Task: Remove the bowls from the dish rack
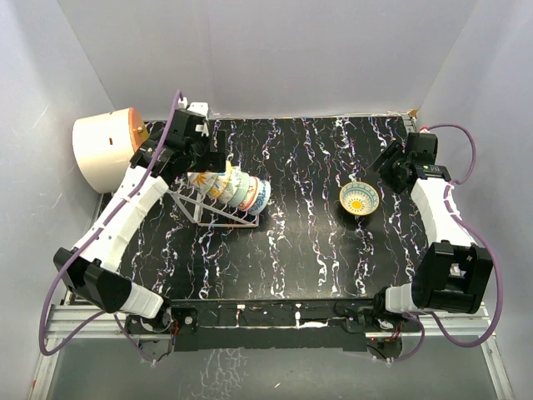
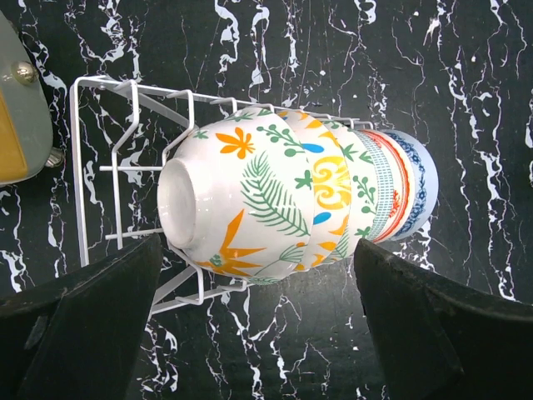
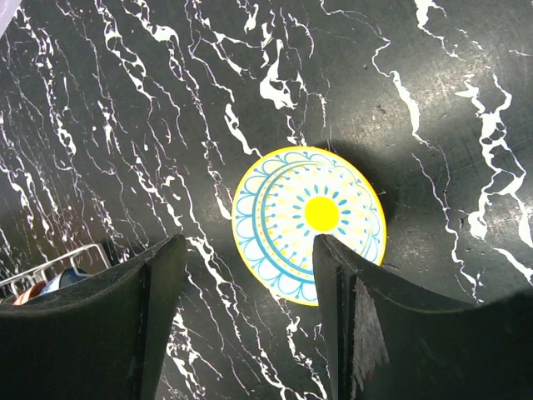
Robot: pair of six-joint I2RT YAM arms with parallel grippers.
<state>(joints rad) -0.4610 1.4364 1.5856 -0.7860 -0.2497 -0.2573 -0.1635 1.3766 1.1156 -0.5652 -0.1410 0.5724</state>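
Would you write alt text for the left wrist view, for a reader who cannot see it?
A row of painted bowls stands on edge in a white wire dish rack on a black marbled table, the nearest white with orange and green leaves, its base facing the camera. The left gripper, open and holding nothing, shows its two dark fingers in the bottom corners.

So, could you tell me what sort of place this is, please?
Probably a robot lab cell, not a kitchen: plain white walls box in a black marbled table, a left arm and right arm are bolted at its near edge, and the dish rack of bowls looks like a prop.
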